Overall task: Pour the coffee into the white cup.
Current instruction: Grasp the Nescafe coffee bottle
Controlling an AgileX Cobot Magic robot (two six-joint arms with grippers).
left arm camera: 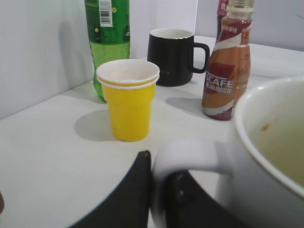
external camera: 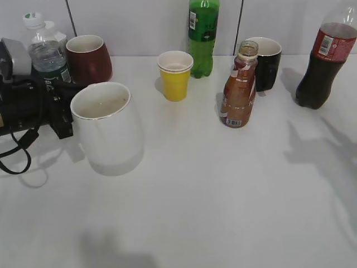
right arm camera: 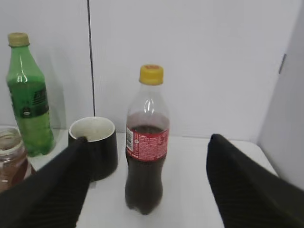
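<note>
The coffee bottle [external camera: 239, 89], curvy with an orange-brown label and no cap, stands right of centre. It also shows in the left wrist view [left arm camera: 227, 71], and its neck shows in the right wrist view [right arm camera: 8, 154]. The white cup [external camera: 107, 125] is at the left, large and plain. My left gripper [left arm camera: 159, 166] is shut on its handle [left arm camera: 185, 154]; in the exterior view the gripper [external camera: 62, 120] is at the cup's left side. My right gripper [right arm camera: 147, 140] is open and empty, facing the cola bottle [right arm camera: 146, 142], and is out of the exterior view.
A yellow paper cup [external camera: 175, 75], a green soda bottle [external camera: 203, 33] and a black mug [external camera: 269, 62] stand at the back. The cola bottle [external camera: 322, 61] is at the far right. A dark red mug [external camera: 89, 57] and a water bottle [external camera: 47, 53] stand behind the left arm.
</note>
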